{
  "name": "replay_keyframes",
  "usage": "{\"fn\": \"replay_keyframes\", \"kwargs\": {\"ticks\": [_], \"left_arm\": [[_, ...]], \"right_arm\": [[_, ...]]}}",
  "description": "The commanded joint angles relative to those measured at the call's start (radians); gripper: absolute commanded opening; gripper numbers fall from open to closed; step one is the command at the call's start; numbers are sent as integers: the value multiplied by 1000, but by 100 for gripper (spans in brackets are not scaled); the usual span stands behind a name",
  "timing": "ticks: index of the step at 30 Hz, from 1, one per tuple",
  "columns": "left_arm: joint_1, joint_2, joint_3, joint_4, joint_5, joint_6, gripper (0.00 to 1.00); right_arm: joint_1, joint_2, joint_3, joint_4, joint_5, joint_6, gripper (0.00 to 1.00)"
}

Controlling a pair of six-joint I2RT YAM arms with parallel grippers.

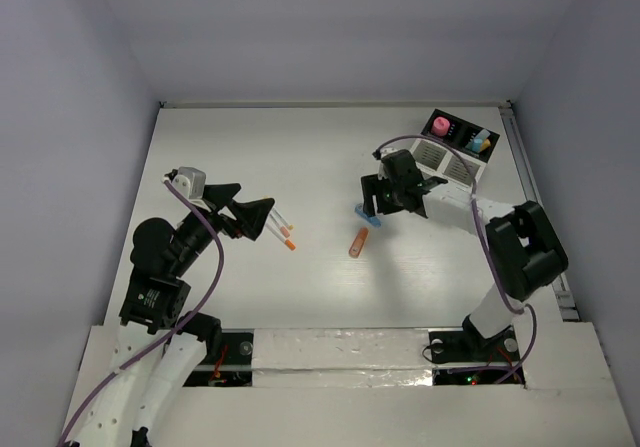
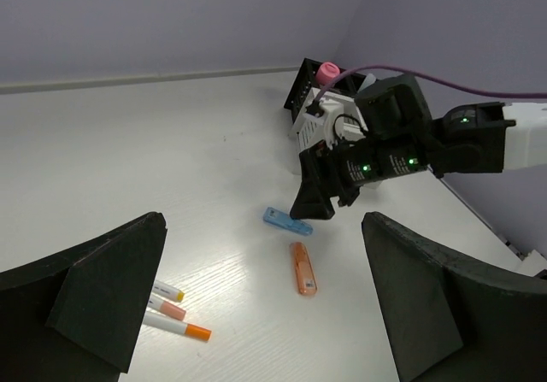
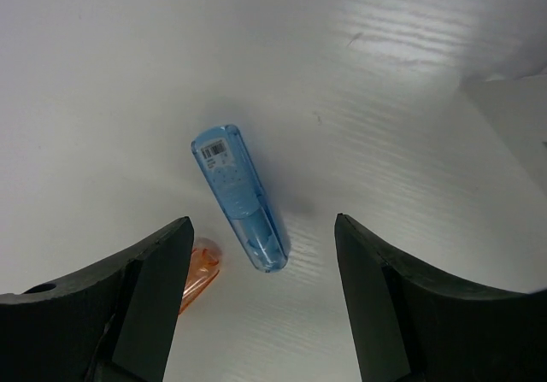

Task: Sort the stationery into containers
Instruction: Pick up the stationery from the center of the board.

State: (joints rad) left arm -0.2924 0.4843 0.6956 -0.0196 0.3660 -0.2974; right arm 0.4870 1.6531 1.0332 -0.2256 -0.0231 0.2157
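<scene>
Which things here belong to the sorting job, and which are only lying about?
Job: translucent blue plastic capsule, orange plastic capsule, thin white orange-tipped sticks, white slatted organizer, stubby pink cylinder.
Not the job: purple cable, silvery tape strip.

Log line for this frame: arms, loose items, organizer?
right gripper open above blue piece | left gripper open near white sticks | orange piece loose on table | organizer holds pink cylinder
</scene>
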Motion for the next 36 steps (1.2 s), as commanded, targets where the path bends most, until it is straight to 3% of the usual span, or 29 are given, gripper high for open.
{"fn": "replay_keyframes", "kwargs": {"ticks": [1,7,13,19,22,25,32,36], "left_arm": [[6,2,-1,53,14,0,99],[6,0,-2,52,14,0,99],[6,-3,-2,52,19,0,99],[6,-1,-2,52,19,0,99],[6,-1,-1,52,21,0,99],[6,-1,-1,52,19,0,99],[6,0,-2,52,19,0,99],[6,2,-1,52,21,-2,99]], "right_arm": [[32,46,60,-14,-31,-22,73],[51,154,120,-52,17,-35,73],[61,212,175,-84,87,-47,65],[61,252,215,-129,133,-68,43],[61,264,225,-142,163,-75,41],[61,267,232,-147,178,-78,26],[61,148,248,-83,222,-67,13],[61,25,261,-26,239,-78,13]]}}
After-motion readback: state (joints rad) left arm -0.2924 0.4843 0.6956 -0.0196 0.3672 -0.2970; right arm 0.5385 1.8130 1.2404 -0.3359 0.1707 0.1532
